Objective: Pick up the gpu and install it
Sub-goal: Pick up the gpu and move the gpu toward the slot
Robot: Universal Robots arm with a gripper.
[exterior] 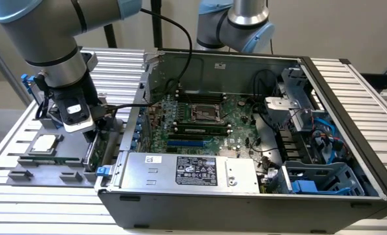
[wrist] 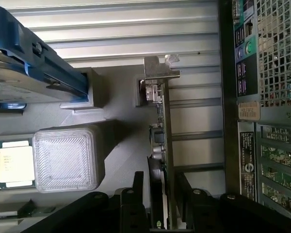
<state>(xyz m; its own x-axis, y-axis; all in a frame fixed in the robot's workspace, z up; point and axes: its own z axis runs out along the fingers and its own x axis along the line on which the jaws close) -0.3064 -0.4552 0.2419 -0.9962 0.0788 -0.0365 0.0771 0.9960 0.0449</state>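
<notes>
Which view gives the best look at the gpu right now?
The wrist view: the gpu stands on edge, silver bracket and board edge visible, with the gripper open astride it. In the exterior view the arm covers most of it; a green strip shows beside the case.

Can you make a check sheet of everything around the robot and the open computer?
Surface: slatted metal table, grey parts tray on it.
Job's things: gpu stands on edge in the tray; open computer case beside it.
Clutter: processor chip, hard drive with blue rails, clear square cover on the tray.
Gripper: gripper open, fingers either side of the gpu.
Cables: black cable hangs over the case; blue cables inside.
Surroundings: second robot arm behind the case.
</notes>
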